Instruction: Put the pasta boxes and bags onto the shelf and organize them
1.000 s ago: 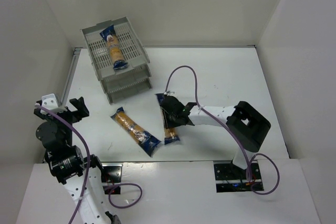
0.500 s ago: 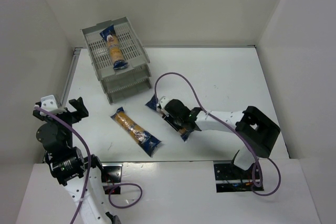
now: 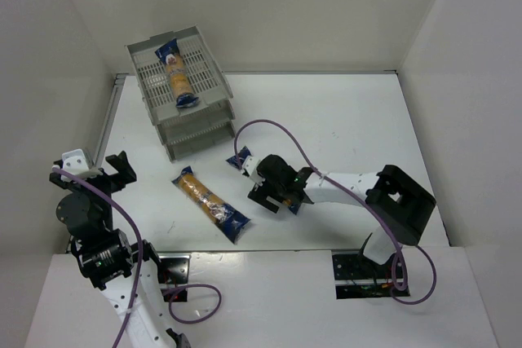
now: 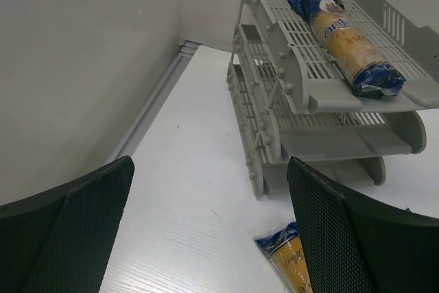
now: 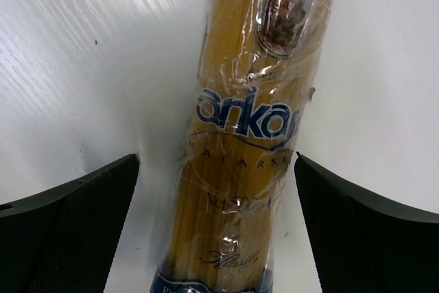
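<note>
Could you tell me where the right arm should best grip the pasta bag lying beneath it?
Probably its orange middle, from straight above: the pasta bag lies flat on the table, long and narrow, and the open right pincer straddles its width.

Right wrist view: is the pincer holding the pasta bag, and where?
Nothing is held. The right pincer stands open astride the middle of the pasta bag, not touching it; the bag lies on the table.
</note>
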